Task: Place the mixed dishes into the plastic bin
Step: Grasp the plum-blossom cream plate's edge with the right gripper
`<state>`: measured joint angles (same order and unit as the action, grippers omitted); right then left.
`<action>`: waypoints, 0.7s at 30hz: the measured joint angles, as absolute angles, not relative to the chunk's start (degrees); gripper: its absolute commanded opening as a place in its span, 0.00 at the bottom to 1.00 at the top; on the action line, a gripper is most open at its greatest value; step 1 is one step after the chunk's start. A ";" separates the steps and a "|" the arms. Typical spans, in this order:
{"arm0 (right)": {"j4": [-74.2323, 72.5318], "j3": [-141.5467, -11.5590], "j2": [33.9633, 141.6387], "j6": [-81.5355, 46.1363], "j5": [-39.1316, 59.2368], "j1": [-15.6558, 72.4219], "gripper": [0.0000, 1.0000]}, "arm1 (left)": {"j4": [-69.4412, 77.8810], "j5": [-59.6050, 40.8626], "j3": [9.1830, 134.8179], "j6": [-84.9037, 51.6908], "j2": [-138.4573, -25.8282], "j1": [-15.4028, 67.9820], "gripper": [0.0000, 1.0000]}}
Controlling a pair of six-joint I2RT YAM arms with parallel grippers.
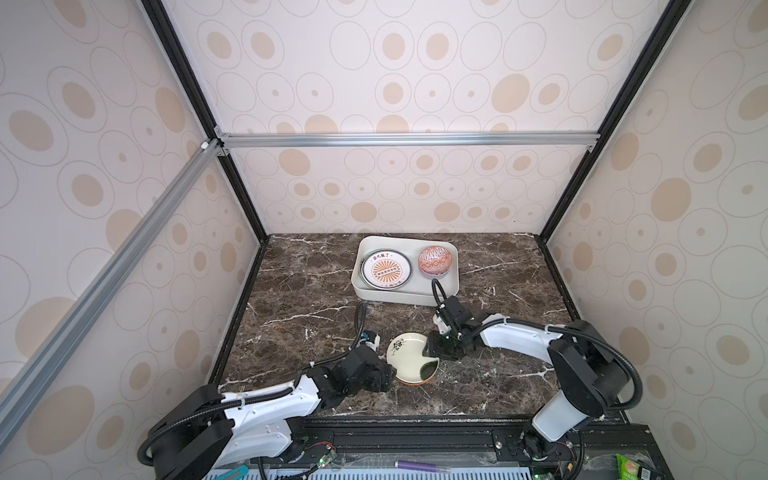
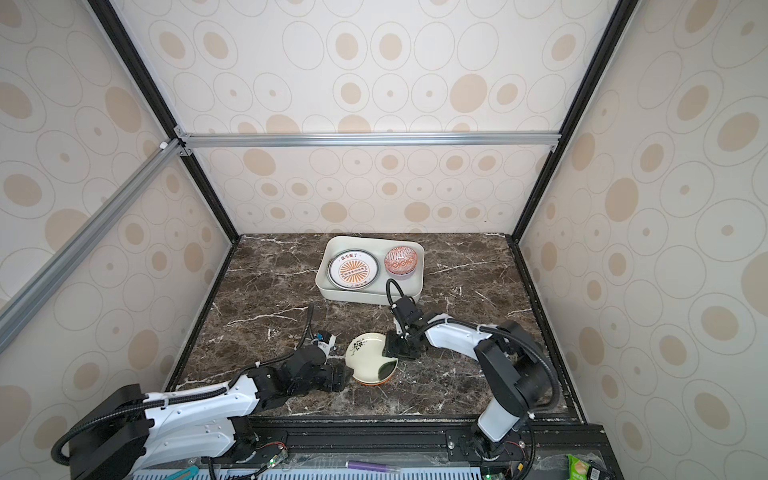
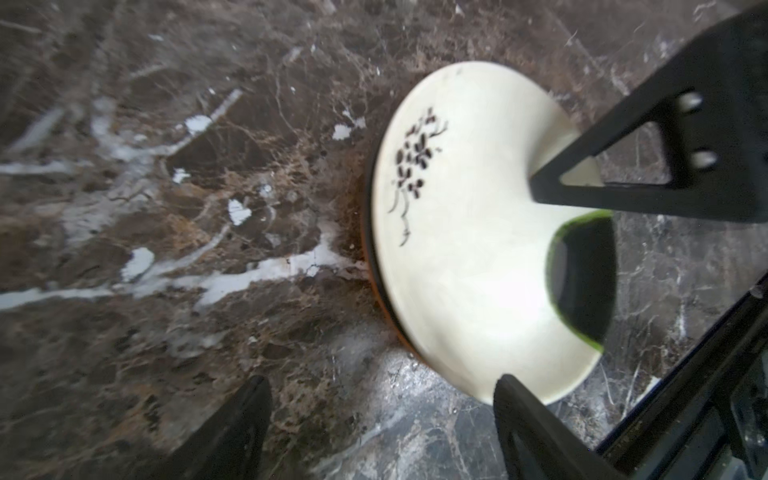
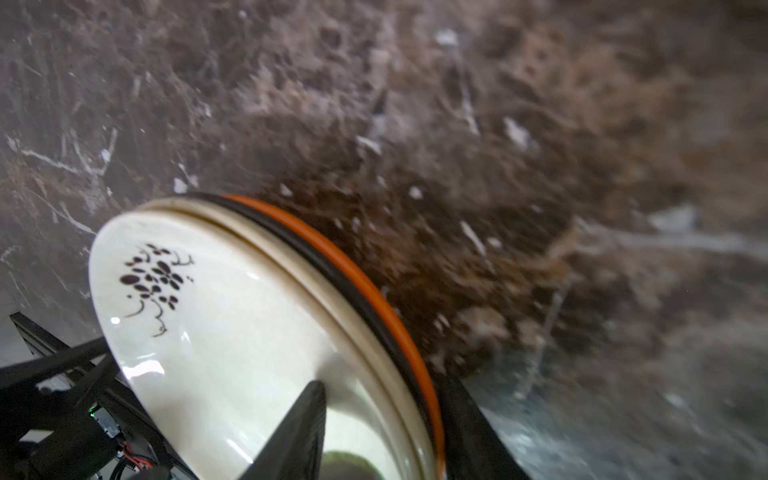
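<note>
A cream floral plate [image 1: 405, 358] [image 2: 365, 358] [image 3: 465, 232] [image 4: 232, 340] tops a small stack on the marble, with a black plate [image 4: 332, 266] and an orange plate [image 4: 374, 286] under it. My right gripper [image 1: 432, 354] [image 2: 390, 351] [image 4: 382, 382] straddles the stack's right rim, open, with one finger on the cream face and the other outside the orange edge. On the stack's left, my left gripper [image 1: 388, 374] [image 2: 343, 376] [image 3: 380, 428] stands open over bare marble. The plastic bin [image 1: 409, 240] [image 2: 374, 239] at the back holds an orange sunburst plate [image 1: 385, 270] [image 2: 353, 270] and a red-white bowl [image 1: 434, 260] [image 2: 400, 260].
Patterned walls and black frame posts close in the marble table [image 1: 299, 291] on three sides. On the front ledge lie a purple pen [image 1: 419, 465] and a green packet [image 1: 627, 467]. The right arm's cable loops just in front of the bin.
</note>
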<state>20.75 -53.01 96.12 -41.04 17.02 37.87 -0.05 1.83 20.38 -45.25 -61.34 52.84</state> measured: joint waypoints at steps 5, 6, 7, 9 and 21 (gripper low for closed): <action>20.62 -58.33 100.73 -39.64 17.26 38.68 0.55 | -3.44 3.16 19.07 -46.33 -52.95 50.94 0.82; 20.86 -58.50 100.73 -39.20 17.04 38.68 0.58 | -4.03 3.25 18.81 -46.50 -51.92 50.30 0.81; 21.32 -58.59 100.68 -38.54 16.71 38.68 0.60 | -4.45 3.31 18.61 -46.52 -51.40 49.74 0.80; 22.13 -58.61 100.27 -37.36 15.92 38.68 0.65 | -5.21 3.22 18.20 -46.65 -51.40 48.12 0.74; 28.38 -56.14 88.77 -31.83 9.28 38.11 0.79 | -5.17 0.14 24.60 -45.15 -66.28 45.52 0.60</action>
<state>28.38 -56.14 88.77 -31.83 9.28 38.11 -5.17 0.14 24.60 -45.15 -66.28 45.52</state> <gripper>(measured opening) 0.849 0.614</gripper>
